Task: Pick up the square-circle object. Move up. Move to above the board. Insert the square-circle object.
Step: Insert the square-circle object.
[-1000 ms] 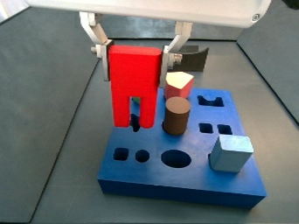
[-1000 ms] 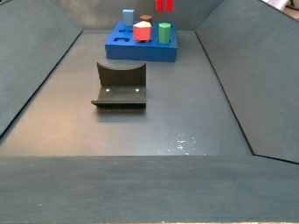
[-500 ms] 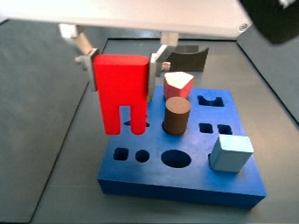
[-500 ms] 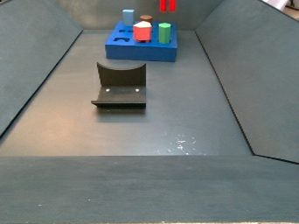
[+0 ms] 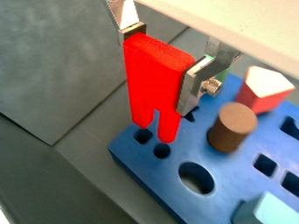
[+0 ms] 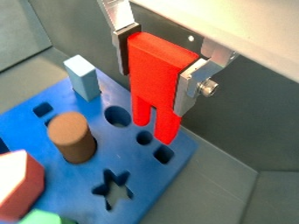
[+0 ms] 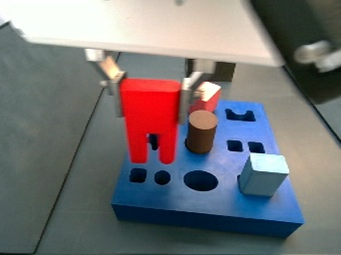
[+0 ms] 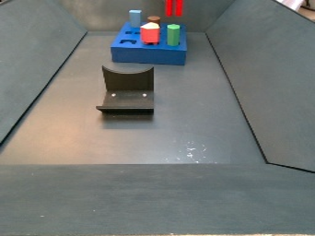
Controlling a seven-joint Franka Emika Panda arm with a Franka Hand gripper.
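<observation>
My gripper [image 7: 154,82] is shut on the square-circle object [image 7: 150,120], a tall bright red block with two legs split by a slot. It grips the block's upper sides in both wrist views, at gripper [image 5: 163,57] and gripper [image 6: 158,66]. The block [image 5: 158,83] hangs upright over the near left corner of the blue board [image 7: 200,209]. Its leg tips are just above two small holes [image 5: 142,137]; I cannot tell whether they touch. The block [image 8: 174,5] is cut off by the frame edge above the far board [image 8: 150,57].
On the board stand a brown cylinder [image 7: 201,131], a red-and-white pentagonal block [image 7: 206,97] and a pale blue-grey cube [image 7: 264,174]. A green hexagonal prism [image 8: 174,35] stands there too. A star cutout [image 6: 114,186] lies open. The dark fixture [image 8: 127,89] sits mid-floor.
The gripper has come down with the red block, bringing its legs closer to the board's near left holes. Everything on the board stayed put.
</observation>
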